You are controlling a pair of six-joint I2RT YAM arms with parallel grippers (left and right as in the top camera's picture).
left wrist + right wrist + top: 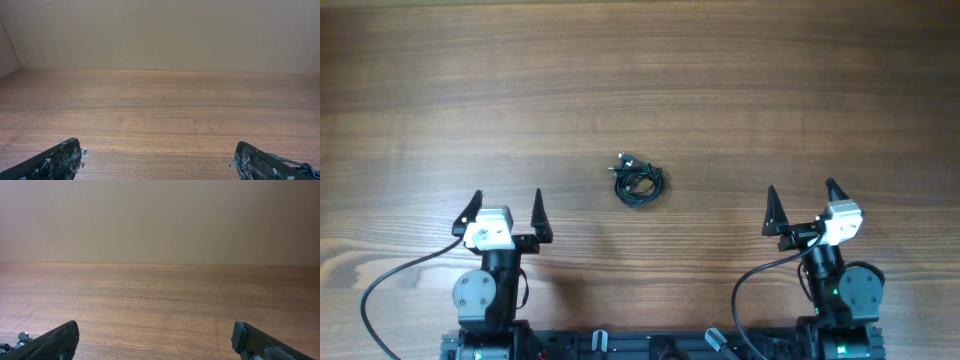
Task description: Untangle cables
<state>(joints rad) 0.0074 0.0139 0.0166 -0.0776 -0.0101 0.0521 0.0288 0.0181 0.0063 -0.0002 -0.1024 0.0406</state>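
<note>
The cables [638, 181] lie bunched in one small dark knot near the middle of the wooden table [640, 80], with small silvery plug ends sticking out at its upper left. My left gripper [506, 203] stands open to the knot's lower left, well apart from it. Off to the lower right, my right gripper [802, 196] is open too and holds nothing. In the left wrist view only bare wood shows between the left gripper's [159, 152] fingers. In the right wrist view a bit of the cables [15, 340] peeks in at the lower left edge, outside the right gripper's [155, 330] open jaws.
Thick black arm cables [390, 285] loop beside both arm bases at the table's near edge. A plain beige wall [160, 220] rises behind the table's far edge.
</note>
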